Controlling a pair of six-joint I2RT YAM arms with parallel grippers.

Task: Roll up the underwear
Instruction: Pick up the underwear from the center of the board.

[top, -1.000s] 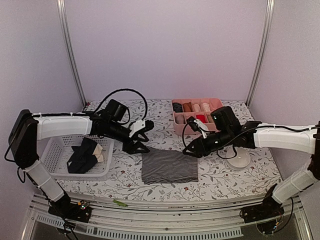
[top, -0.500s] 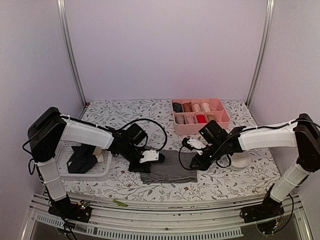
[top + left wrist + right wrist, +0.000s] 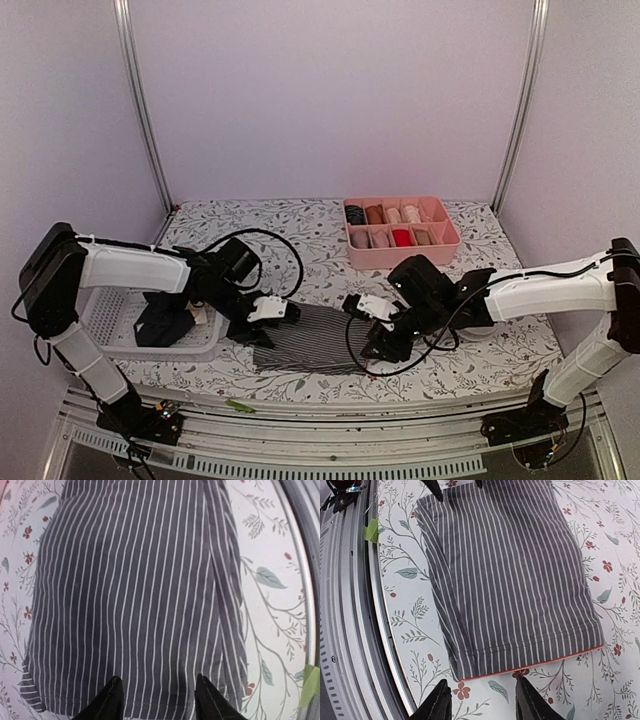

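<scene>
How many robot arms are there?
2. The left arm comes in from the left side toward the striped underwear lying on the table. The right arm comes in from the right side toward the same cloth. No others seem hidden.

A small grey cloth garment with thin white stripes [image 3: 310, 340] lies flat on the flowered table [image 3: 300, 225], toward 6 o'clock from its middle, folded into a slightly skewed rectangle with a narrow orange-red edge at one short end. At its 9 o'clock, black folded garments [image 3: 165, 315] sit heaped beside a cream one [image 3: 203, 316]
</scene>
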